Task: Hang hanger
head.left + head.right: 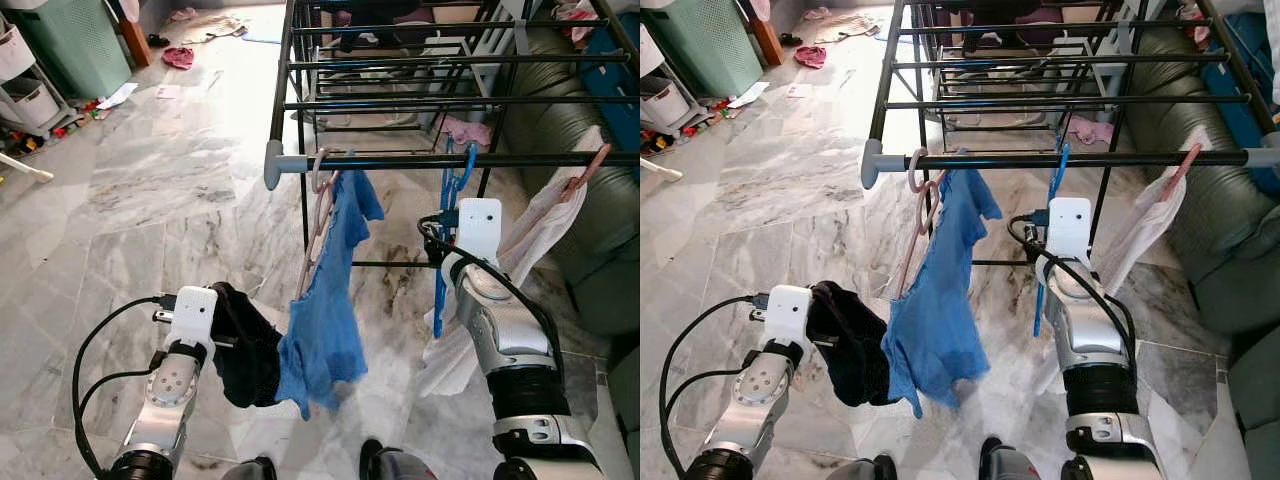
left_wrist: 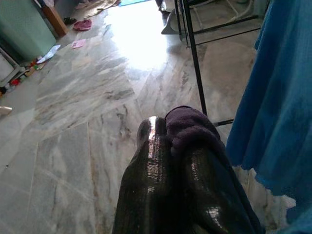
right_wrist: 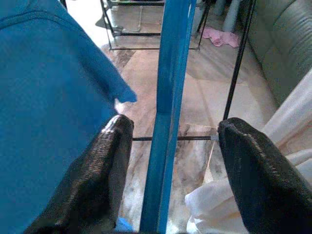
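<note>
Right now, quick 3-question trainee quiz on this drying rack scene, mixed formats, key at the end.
1. True or false: the right gripper is shut tight on the blue hanger.
2. What does the left gripper hold? A) dark cloth B) white cloth C) pink hanger
3. Fill in: the blue shirt hangs from the rack's front ____.

Key: 1 false, its fingers stand apart either side of the hanger; 2 A; 3 rail.
</note>
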`<state>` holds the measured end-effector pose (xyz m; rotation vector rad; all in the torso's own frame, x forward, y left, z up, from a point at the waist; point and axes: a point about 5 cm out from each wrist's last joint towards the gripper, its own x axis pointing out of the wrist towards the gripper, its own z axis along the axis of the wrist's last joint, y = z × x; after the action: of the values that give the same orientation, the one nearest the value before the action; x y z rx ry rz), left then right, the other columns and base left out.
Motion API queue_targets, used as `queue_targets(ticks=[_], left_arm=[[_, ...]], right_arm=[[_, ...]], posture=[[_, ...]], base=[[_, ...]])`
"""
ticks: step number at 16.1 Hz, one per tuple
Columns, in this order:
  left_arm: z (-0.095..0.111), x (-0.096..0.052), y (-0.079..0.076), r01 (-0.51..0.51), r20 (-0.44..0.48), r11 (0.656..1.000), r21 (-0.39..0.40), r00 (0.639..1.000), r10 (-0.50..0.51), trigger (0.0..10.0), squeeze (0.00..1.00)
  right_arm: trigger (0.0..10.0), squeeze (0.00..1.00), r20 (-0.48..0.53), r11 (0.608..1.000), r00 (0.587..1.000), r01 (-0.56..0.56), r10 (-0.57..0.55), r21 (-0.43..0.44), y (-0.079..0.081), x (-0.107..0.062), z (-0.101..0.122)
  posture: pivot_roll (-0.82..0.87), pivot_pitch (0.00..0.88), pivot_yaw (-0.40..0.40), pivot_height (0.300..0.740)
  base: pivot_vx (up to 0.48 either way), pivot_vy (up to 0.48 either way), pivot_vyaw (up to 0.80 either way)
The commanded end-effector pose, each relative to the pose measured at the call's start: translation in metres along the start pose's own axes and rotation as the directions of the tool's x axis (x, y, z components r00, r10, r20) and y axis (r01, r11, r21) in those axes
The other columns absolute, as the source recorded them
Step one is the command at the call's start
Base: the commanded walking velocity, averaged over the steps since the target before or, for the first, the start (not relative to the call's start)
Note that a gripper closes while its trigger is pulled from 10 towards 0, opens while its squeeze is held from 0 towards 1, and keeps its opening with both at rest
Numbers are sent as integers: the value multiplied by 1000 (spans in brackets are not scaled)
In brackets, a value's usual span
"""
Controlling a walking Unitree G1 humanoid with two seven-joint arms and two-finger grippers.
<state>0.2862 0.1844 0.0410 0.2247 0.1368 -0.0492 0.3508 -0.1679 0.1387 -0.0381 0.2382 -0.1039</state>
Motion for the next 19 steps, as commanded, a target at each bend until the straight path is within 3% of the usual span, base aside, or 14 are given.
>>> queue_targets(ticks=[1,14,19], left_arm=[[-1,0,0,13,-4,1000,7,1000,-13,10000,0],[-1,1,-1,12,-17,1000,21,1000,-11,10000,0],[-3,1,-1,9,-22,1000,20,1000,-9,10000,0]], right_arm=[[0,0,1,1000,1000,4,-3,-1,1,1,2],[0,0,-11,997,998,59,-60,-41,-21,-5,-9],[0,0,2,980,997,77,-78,-183,-37,-8,-16]], posture=[[-144,161,67,740],[-149,163,71,740],[-152,163,71,740]], base=[[0,0,0],[0,0,0],[0,0,0]])
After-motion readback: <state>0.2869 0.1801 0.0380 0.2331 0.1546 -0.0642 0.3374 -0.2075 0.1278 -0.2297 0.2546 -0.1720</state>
